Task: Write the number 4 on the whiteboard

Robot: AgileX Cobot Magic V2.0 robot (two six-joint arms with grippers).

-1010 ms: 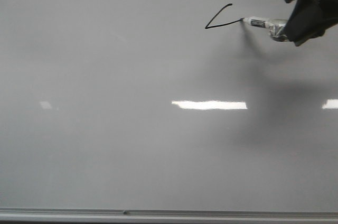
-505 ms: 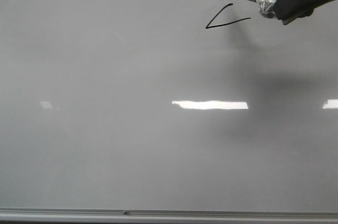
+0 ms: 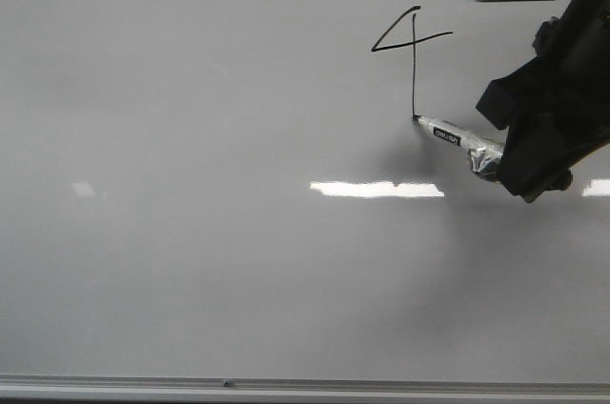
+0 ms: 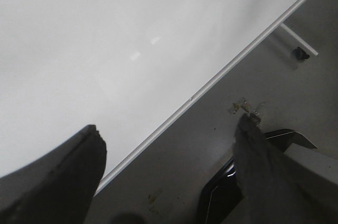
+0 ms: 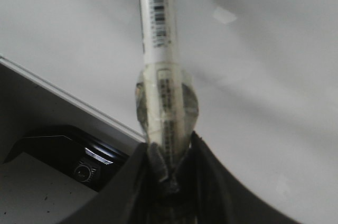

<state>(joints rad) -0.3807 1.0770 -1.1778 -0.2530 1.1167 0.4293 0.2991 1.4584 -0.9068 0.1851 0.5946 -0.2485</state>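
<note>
The long vertical stem is new: half a second ago the whiteboard (image 3: 191,232) carried only the slanted stroke and the crossbar, with the marker lifted near the top edge above them. Now a straight line runs down from the top of the slant, across the crossbar, to the marker (image 3: 457,140) tip, which touches the board at the stem's lower end. With that stroke the number 4 (image 3: 412,51) reads as complete, a closed-topped figure in thin black ink, sitting in the upper right part of the board, close to the top edge and well apart from the grey rail along the bottom edge. My judgement is that the writing itself is done and what remains is only to lift the tip away cleanly, without dragging a tail off the stem.

The right pincer (image 3: 505,161) is clamped on the marker's taped rear end; the right wrist view shows both fingers pressed against that wrapped section. The left pincer (image 4: 169,182) has its fingers spread apart with nothing between them, beside the board's edge.

As for writing, the marker's white barrel bears a barcode and a dark printed label, but the lettering is too blurred to read.
</note>
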